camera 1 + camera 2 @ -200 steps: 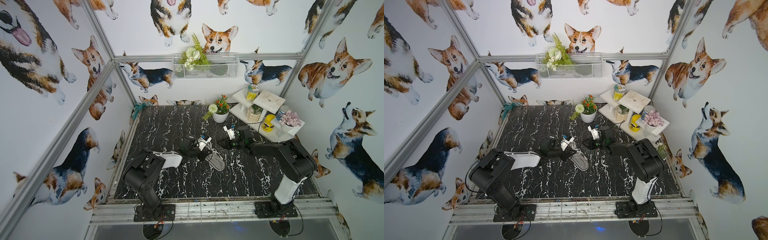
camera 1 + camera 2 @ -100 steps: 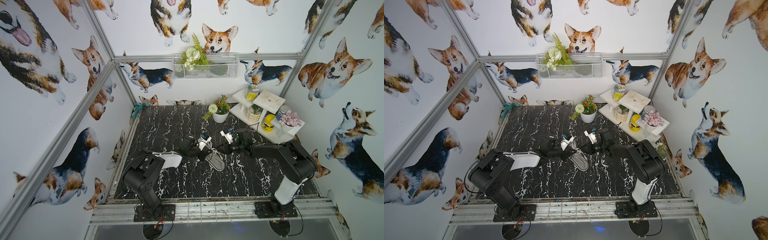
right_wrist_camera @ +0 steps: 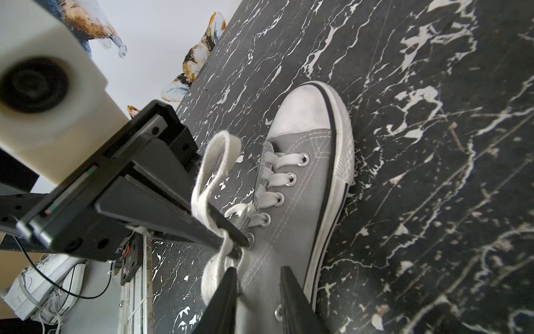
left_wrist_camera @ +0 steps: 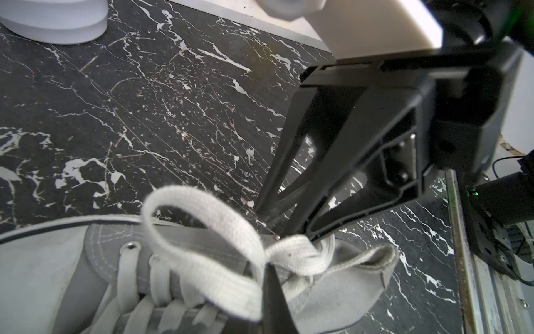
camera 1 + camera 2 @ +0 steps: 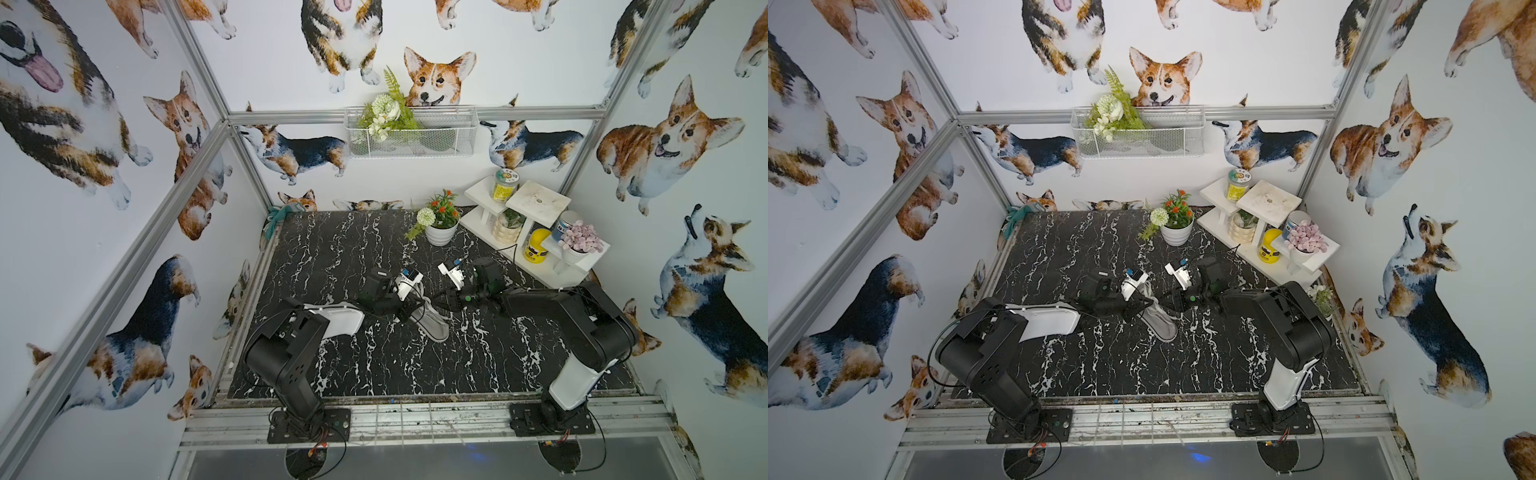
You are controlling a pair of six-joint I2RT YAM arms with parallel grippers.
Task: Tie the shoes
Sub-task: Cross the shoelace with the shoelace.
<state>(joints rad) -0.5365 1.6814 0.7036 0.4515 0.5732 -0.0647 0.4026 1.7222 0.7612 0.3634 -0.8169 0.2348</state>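
Top views: grey sneaker point(image 5: 433, 323) lies mid-table point(image 5: 374, 365), toe toward the far side. The left hand point(image 5: 409, 311) and right hand point(image 5: 437, 300) meet over its laces.
Left wrist view: left hand clenched on a white lace loop point(image 4: 202, 228).
Right wrist view: right hand point(image 3: 257, 269) released, fingers apart over grey canvas, just beside the loop.

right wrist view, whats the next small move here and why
Probably nudge the right gripper sideways onto the loose lace and close. The left gripper is shut on the lace loop, while the right jaws stand open over the grey shoe, that lace just outside them.
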